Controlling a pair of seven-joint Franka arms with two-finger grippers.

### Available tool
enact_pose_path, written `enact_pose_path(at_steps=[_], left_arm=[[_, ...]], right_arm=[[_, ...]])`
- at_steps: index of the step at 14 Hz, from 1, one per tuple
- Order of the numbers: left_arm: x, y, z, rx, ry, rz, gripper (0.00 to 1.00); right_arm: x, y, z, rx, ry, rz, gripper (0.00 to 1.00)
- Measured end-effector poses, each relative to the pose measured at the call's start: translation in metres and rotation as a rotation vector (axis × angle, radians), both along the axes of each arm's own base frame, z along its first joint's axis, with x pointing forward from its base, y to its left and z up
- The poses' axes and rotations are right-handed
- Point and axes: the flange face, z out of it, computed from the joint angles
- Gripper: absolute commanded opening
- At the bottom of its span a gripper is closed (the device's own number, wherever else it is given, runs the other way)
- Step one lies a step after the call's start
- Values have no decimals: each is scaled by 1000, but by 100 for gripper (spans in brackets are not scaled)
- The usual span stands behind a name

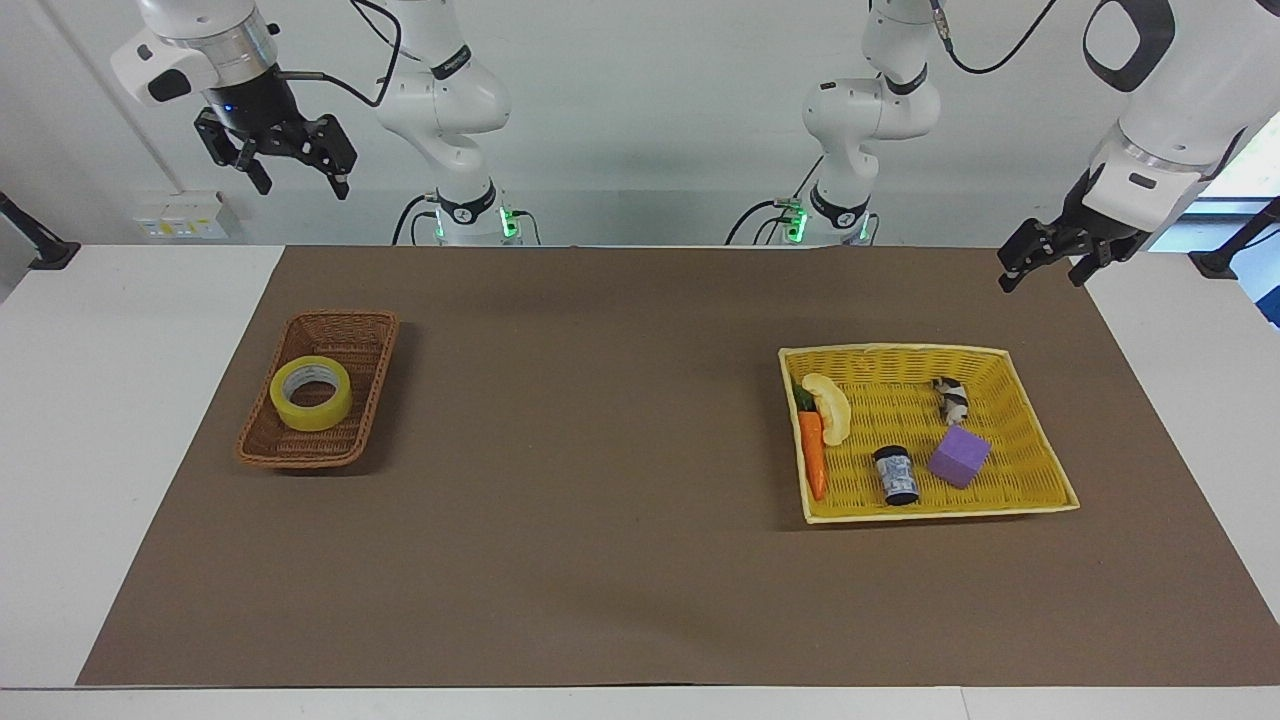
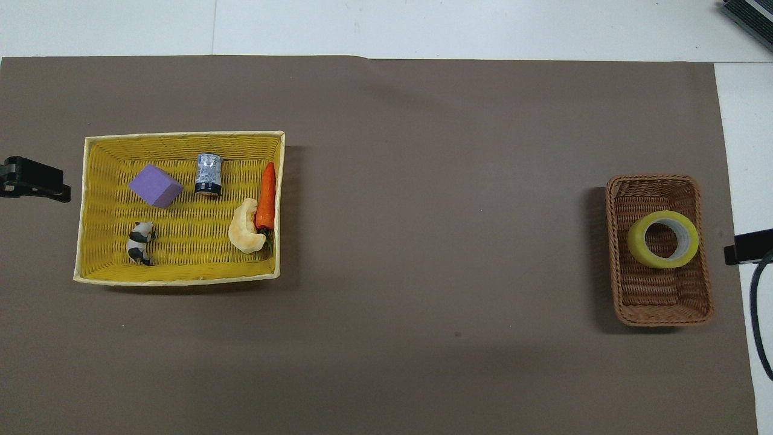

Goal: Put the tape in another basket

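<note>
**A:** What covers the table?

**B:** A flat, matte brown mat (image 1: pixel 600 480) lies over most of a smooth white table (image 1: pixel 100 400). Toward the left arm's end sits a wide, shallow yellow basket (image 1: pixel 1030 420) of woven strips with a pale rim. Toward the right arm's end sits the basket (image 1: pixel 372 370), narrow and rectangular, of dark brown wicker with sloped sides. The two are well apart.

**A:** Where is the tape?

**B:** The tape (image 1: pixel 311 393), a glossy ring of translucent yellow with a pale grey-white core, lies flat in the brown basket, about mid-length.

**A:** And the yellow basket holds what?

**B:** An orange carrot (image 1: pixel 813 452) along one short wall, a curved cream piece (image 1: pixel 830 405) touching it, a purple cube (image 1: pixel 959 456), a small dark cylinder with a blue-and-white label (image 1: pixel 897 475), and a tiny black-and-white panda figure (image 1: pixel 951 399).

**A:** The arms?

**B:** The right gripper (image 1: pixel 295 180) hangs high, beside the brown basket, at the right arm's end; its black fingers are spread, gripping nothing. The left gripper (image 1: pixel 1040 278) waits near the middle of the mat's short side at the left arm's end, fingers apart and empty too.
</note>
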Motion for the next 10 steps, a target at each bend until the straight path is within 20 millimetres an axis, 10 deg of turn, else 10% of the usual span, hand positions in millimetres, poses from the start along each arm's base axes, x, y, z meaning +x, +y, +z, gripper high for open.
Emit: enact_pose_path(at_steps=[10], left_arm=[[0,0,0,0,0,0,100]], right_arm=[[2,-1,0,-1,-18,-1,100]])
